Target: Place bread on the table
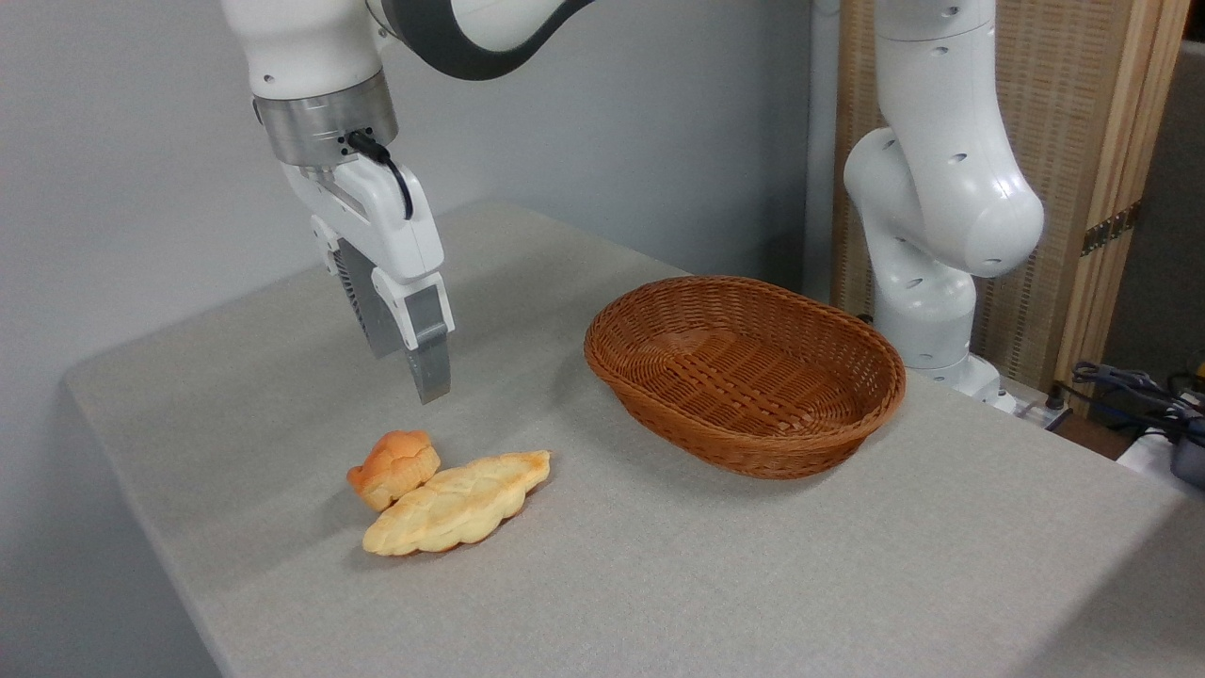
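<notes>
Hovering above the table (715, 574), my end effector (414, 363) hangs in the air just up and behind the bread (393, 467), grasping nothing. Its two fingers look close together from this angle, one largely hiding the other, but they are fully parted.

The bread sits on the grey cloth, not in the wicker basket (744, 372), which is empty and well apart to the right. So I judge the placing not yet done, and the risks lie in what I do from here.

The bun leans against the braided loaf (457, 504), touching it and seeming partly propped on its edge. That is an unsteady rest: a nudge from my fingers if I dip or swing low could roll it off or shove both pieces along the cloth.

Both also lie toward the near left part of the table. A sideways knock in that direction could send the round bun rolling toward the edge. Lifting straight up before travelling seems the safe course.
</notes>
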Controlling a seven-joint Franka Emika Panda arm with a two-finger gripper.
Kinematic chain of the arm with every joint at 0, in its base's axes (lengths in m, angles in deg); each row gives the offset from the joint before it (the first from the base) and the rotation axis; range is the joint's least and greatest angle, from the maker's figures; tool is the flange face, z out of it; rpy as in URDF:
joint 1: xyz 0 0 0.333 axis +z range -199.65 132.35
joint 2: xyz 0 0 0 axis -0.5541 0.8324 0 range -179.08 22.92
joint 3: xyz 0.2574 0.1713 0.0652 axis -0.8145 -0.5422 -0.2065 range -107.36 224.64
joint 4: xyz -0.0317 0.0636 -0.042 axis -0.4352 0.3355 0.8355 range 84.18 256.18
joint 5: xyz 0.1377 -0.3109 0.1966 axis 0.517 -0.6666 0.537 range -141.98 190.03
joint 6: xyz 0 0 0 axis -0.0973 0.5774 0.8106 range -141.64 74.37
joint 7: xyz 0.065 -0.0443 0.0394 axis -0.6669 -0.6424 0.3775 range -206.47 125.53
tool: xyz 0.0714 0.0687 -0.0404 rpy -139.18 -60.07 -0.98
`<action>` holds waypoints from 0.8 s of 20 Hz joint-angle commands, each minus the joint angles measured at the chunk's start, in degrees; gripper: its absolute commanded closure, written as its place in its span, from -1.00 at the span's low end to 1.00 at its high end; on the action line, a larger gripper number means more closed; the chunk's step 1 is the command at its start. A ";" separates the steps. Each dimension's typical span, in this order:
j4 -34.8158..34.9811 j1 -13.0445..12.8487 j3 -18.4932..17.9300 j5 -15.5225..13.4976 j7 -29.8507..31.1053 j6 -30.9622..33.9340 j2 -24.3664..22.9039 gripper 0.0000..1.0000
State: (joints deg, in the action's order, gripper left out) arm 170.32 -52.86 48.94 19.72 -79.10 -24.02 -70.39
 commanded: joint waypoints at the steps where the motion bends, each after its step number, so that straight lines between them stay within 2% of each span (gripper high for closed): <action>1: -0.05 -0.31 -0.40 0.44 0.31 0.97 -0.48 -1.00; 16: -0.05 -0.22 -0.58 0.44 0.13 0.97 -0.48 -1.00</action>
State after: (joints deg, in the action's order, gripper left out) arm 170.32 -52.85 48.92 19.72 -79.10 -24.02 -70.39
